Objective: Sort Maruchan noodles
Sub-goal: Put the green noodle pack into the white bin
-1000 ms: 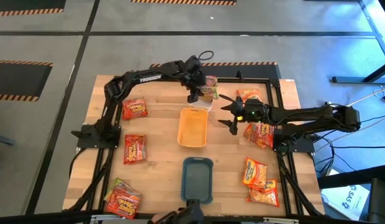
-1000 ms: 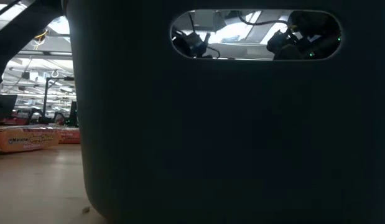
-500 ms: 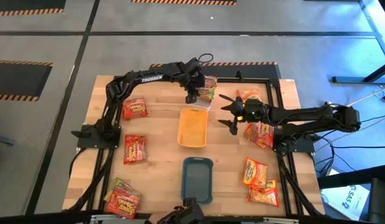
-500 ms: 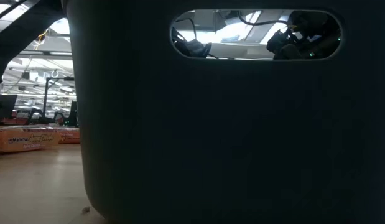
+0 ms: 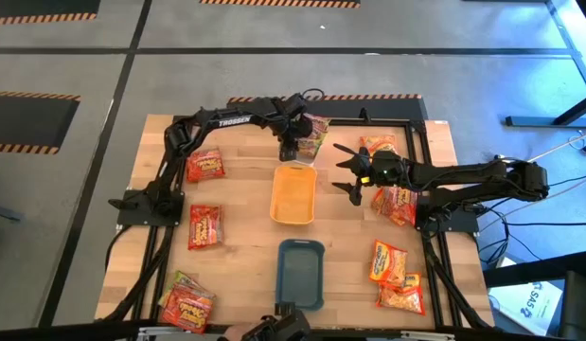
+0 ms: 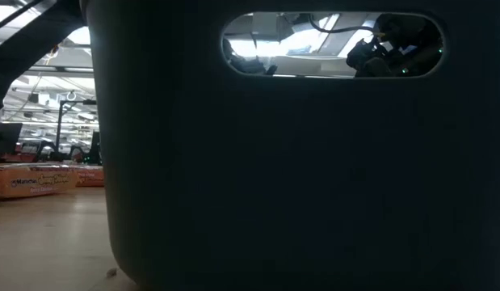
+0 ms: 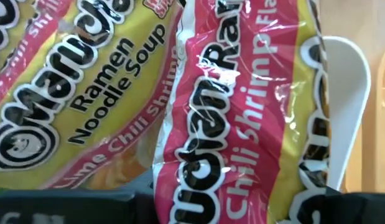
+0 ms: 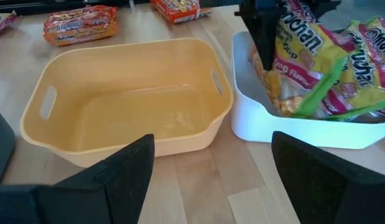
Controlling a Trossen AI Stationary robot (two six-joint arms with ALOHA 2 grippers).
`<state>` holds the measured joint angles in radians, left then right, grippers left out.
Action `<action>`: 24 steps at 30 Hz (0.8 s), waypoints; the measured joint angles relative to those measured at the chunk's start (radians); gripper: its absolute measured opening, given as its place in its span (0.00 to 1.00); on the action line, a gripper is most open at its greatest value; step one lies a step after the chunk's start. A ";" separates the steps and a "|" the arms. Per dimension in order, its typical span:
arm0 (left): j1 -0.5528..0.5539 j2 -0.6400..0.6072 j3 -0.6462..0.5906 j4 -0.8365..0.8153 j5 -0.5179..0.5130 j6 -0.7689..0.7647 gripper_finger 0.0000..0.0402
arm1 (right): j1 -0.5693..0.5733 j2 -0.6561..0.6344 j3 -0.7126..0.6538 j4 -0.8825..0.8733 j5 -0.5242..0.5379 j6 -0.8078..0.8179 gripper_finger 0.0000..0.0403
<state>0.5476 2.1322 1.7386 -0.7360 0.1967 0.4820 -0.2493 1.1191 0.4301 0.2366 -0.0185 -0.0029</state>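
Observation:
My left gripper [image 5: 291, 149] is at the table's far middle, over the white tray [image 5: 308, 161], shut on a green-pink Maruchan packet [image 7: 236, 124]. Another green-pink packet [image 7: 74, 106] lies in that tray beside it. My right gripper [image 5: 347, 175] is open and hovers just right of the orange tray [image 5: 293, 194], touching nothing. In the right wrist view the orange tray [image 8: 117, 53] has no packets in it, and the left gripper's dark fingers [image 8: 265, 37] stand in the white tray [image 8: 292, 134]. My left gripper comes at the green-pink packet [image 8: 298, 56] from above, pointing down. The packet shows bunched between the two fingers at its near end [image 7: 229, 193]. It stands tilted below the fingers, its lower part inside the white tray. The contact itself is hidden by the fingers.
A teal tray [image 5: 300, 273] sits near the front edge and fills the low view [image 6: 274, 178]. Red packets [image 5: 204, 166] [image 5: 204, 225] lie on the left, more at the near left corner [image 5: 186, 303]. Orange packets [image 5: 397, 204] [image 5: 389, 265] lie along the right side.
My left gripper, with its packet, has eased slightly toward the table's left over the white tray. My right gripper has kept still and open.

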 joint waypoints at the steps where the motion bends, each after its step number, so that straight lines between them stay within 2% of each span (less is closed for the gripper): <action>1: 0.000 0.004 0.000 0.005 0.002 0.000 0.32 | 0.000 0.000 0.000 0.000 0.000 0.000 0.76; 6: -0.001 0.007 0.000 0.017 -0.001 0.000 0.32 | 0.000 0.000 0.000 0.000 0.000 0.001 0.76; 10: -0.013 0.007 0.000 0.072 -0.013 0.038 0.36 | 0.000 0.000 0.000 0.000 0.000 0.002 0.76; 17: -0.052 0.007 0.000 0.106 -0.123 0.099 0.46 | 0.000 0.000 0.000 -0.003 0.000 0.002 0.76; 24: -0.073 -0.003 0.000 0.126 -0.221 0.104 0.48 | 0.000 0.000 0.000 -0.005 0.000 0.002 0.76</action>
<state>0.4745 2.1296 1.7382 -0.6101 -0.0241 0.5863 -0.2493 1.1194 0.4301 0.2317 -0.0185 -0.0013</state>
